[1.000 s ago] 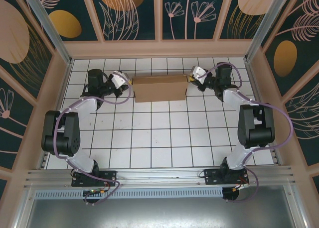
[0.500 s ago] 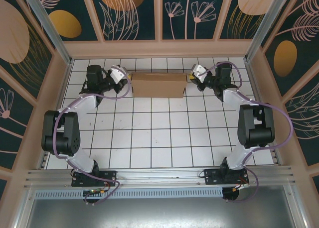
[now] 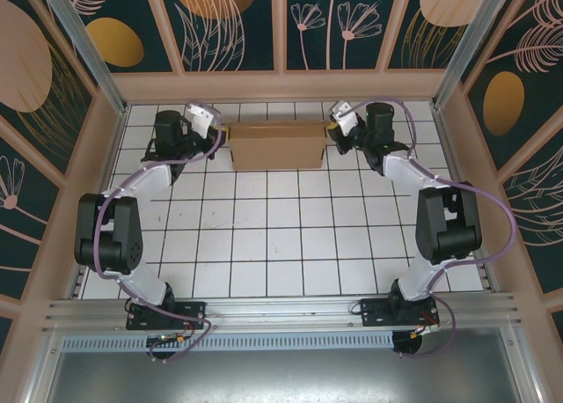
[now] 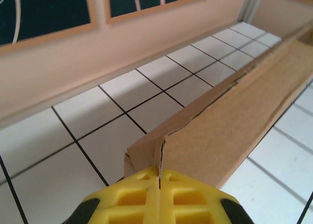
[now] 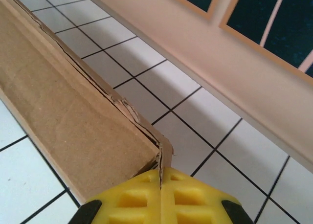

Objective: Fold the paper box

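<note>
Paper box [image 3: 274, 145] — its ends clenched tight in left pincer [image 3: 220, 132] and right pincer [image 3: 331, 129].

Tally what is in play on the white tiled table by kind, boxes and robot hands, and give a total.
Boxes: 1, the brown cardboard box
Yellow-tipped robot hands: 2, the left hand and the right hand, each shut on one end of the box
Total: 3
</note>
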Controlling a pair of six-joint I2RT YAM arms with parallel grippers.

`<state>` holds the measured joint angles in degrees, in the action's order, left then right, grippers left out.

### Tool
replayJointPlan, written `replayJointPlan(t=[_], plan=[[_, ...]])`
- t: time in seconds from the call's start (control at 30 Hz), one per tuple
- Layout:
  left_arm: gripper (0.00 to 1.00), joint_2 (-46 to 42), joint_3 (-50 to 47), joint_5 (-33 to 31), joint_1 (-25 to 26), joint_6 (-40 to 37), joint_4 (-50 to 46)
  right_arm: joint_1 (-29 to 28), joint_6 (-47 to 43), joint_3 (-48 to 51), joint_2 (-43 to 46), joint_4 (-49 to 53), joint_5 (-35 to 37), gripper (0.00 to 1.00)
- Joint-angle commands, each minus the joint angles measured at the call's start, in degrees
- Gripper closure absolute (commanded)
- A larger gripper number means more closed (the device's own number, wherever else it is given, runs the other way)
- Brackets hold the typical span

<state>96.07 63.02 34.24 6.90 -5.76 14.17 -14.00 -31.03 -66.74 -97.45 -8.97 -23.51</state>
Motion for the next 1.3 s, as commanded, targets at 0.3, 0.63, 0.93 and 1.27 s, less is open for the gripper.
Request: replayJointPlan(t=[0.3, 0.63, 0.93, 1.27], plan=[[1.0, -1.0, 7.66, -3.16, 2.68, 23.19, -14.84, -5.78, 24.79, -9.22, -0.26, 15.72, 11.2, 1.0], [1.0, -0.36, 8.91, -2.86, 2.73, 32.7, -19.45, -5.78, 39.47, -12.27, 0.27, 22.25, 6.46, 1.0], [1.0, -0.98, 8.76, -2.81, 2.9, 32.83, -20.98, -5.13, 47.85, -15.03, -0.54, 26.72, 6.05, 1.0], [1.0, -0.54, 10.96, -2.36, 2.94, 32.83, -23.09, -3.06, 51.94, -18.19, -2.03, 29.37, 1.6, 1.0]])
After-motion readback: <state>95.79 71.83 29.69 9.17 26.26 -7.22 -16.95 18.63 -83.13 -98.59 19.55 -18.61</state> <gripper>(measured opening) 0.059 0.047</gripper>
